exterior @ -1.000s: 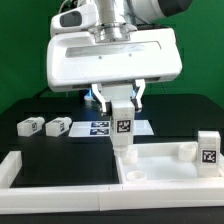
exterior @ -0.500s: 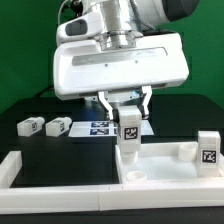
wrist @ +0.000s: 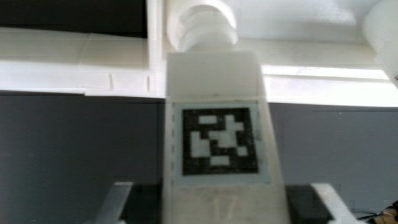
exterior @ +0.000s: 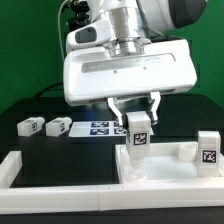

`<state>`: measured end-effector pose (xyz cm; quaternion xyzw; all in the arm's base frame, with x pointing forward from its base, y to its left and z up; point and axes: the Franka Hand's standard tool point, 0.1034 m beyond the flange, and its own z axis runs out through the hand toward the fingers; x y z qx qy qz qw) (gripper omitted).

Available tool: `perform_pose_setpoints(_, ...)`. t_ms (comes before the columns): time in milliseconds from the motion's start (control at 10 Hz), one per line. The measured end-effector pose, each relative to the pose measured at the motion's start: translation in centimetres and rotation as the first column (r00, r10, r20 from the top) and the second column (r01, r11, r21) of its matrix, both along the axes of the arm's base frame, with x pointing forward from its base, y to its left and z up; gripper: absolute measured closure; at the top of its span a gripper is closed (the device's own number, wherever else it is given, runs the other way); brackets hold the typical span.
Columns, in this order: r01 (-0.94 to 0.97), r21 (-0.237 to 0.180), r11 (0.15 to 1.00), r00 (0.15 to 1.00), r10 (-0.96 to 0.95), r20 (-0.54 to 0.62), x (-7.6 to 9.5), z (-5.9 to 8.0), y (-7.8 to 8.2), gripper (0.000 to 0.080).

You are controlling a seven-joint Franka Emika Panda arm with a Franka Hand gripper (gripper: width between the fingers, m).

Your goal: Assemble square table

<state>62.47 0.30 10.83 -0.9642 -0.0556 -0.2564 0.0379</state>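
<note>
One leg stands upright in my gripper, fingers closed on its sides, over the square tabletop corner at the exterior view's left; two loose legs lie toward the black table's far edge

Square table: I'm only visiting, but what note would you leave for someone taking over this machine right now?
Gripper: shut on the held leg, upright over a corner of the tabletop; seated or not, I cannot tell.
Done: the standing leg is up at the tabletop's corner on the exterior view's right.
Left: finish this one, then fit the two loose legs lying near the marker board.
</note>
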Motion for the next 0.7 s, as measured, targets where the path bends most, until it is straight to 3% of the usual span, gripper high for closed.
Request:
perform_pose_setpoints(200,0.008,-0.002,1.000,1.000,-0.008,-0.002,-0.2,-1.0,-0.1,0.0509)
perform_pose_setpoints(700,0.041,0.003,0.999,0.999,-0.041,0.009,-0.1,-1.6,-0.1,0.0509)
